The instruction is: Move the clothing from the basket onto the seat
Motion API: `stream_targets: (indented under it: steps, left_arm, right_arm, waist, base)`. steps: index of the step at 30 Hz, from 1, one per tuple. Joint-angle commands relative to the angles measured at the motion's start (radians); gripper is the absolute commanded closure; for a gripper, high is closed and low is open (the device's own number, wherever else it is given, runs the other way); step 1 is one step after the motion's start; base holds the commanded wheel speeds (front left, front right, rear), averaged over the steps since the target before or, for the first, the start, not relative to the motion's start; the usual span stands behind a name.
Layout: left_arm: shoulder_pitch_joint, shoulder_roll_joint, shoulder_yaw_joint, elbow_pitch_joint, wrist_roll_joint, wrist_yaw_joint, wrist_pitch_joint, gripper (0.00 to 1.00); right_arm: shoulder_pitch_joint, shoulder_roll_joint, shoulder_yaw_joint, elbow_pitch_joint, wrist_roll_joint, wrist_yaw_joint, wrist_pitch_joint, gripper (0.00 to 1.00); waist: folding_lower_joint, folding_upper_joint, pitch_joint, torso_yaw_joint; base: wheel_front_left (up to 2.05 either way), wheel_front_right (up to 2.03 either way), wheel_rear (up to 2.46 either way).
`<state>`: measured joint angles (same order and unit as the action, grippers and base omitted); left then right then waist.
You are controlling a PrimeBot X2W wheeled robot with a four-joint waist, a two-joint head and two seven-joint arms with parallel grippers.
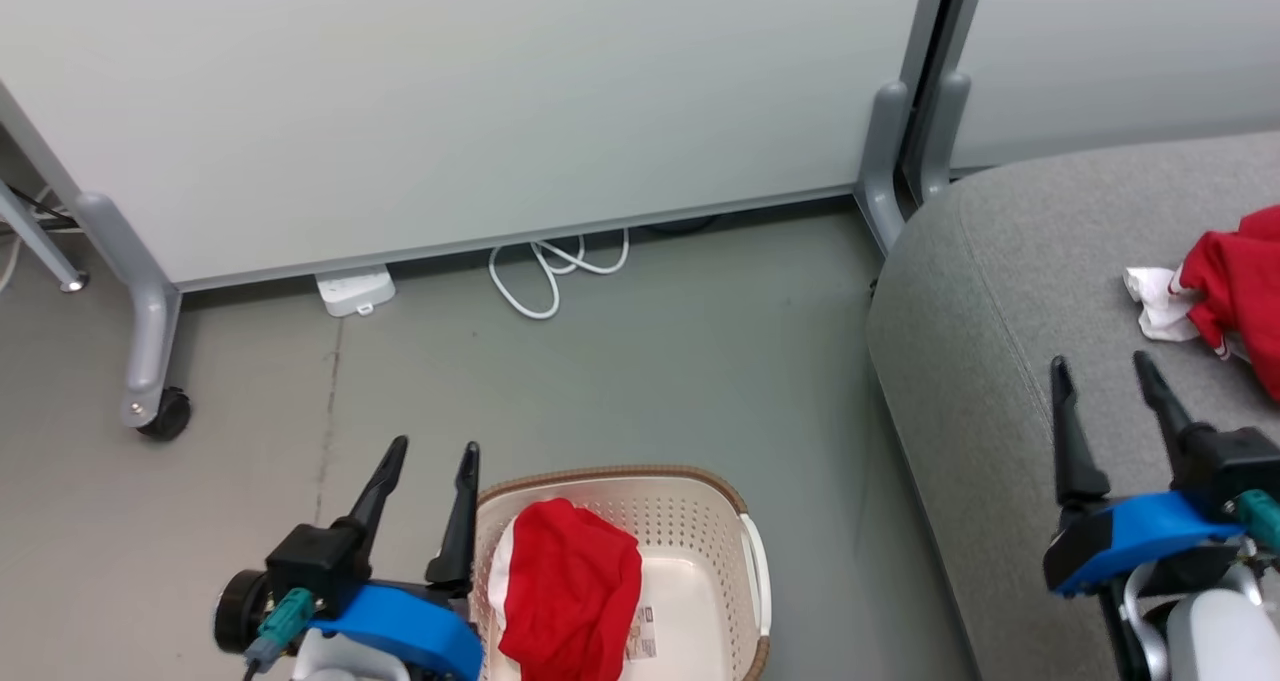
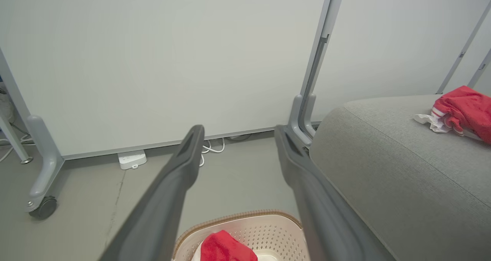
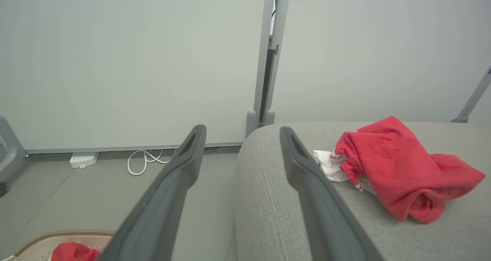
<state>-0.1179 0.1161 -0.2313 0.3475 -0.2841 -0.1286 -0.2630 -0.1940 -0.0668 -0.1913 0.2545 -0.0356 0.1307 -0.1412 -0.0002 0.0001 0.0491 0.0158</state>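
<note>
A cream basket (image 1: 755, 571) with a brown rim sits on the floor at the bottom centre, holding a bunched red garment (image 1: 570, 586); the basket (image 2: 264, 224) and garment (image 2: 226, 247) also appear low in the left wrist view. A second red garment (image 1: 1240, 286) with a white piece lies on the grey seat (image 1: 1000, 361) at the right, seen too as clothing (image 3: 399, 169) on the seat (image 3: 276, 203). My left gripper (image 1: 436, 459) hangs open just left of the basket. Over the seat's front part my right gripper (image 1: 1100, 371) is open and empty, left of the garment.
Pale partition panels on grey wheeled legs (image 1: 150, 361) stand behind. A white power strip (image 1: 353, 291) and a looped white cable (image 1: 550, 271) lie at the panel's foot. Grey floor lies between the basket and the panels.
</note>
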Motion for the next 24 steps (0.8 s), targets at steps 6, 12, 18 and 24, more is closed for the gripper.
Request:
stream_targets:
  steps: [6, 12, 18, 24]
  left_arm:
    - [0.039, 0.001, 0.078, 0.014, -0.002, -0.002, -0.003, 0.0]
    - [0.049, 0.019, 0.095, 0.028, -0.006, -0.002, -0.003, 0.0]
    - [0.054, 0.025, 0.109, 0.034, -0.01, -0.002, -0.003, 0.0]
    - [0.057, 0.018, 0.112, 0.034, -0.008, -0.002, -0.003, 0.0]
  right_arm:
    - [0.097, 0.015, 0.076, -0.073, 0.01, 0.0, 0.032, 0.0]
    - [0.153, 0.016, 0.123, -0.108, 0.05, 0.0, 0.05, 0.0]
    - [0.166, 0.017, 0.145, -0.106, 0.071, 0.0, 0.055, 0.0]
    - [0.156, 0.017, 0.145, -0.103, 0.073, 0.0, 0.052, 0.0]
  waist:
    - [0.0002, -0.0001, -0.044, 0.03]
    - [0.0002, -0.0001, -0.048, 0.034]
    - [0.0002, -0.0001, -0.05, 0.029]
    - [0.0002, -0.0001, -0.054, 0.027]
  base:
    - [0.0, 0.0, 0.0]
    - [0.0, 0.0, 0.0]
    - [0.0, 0.0, 0.0]
    - [0.0, 0.0, 0.0]
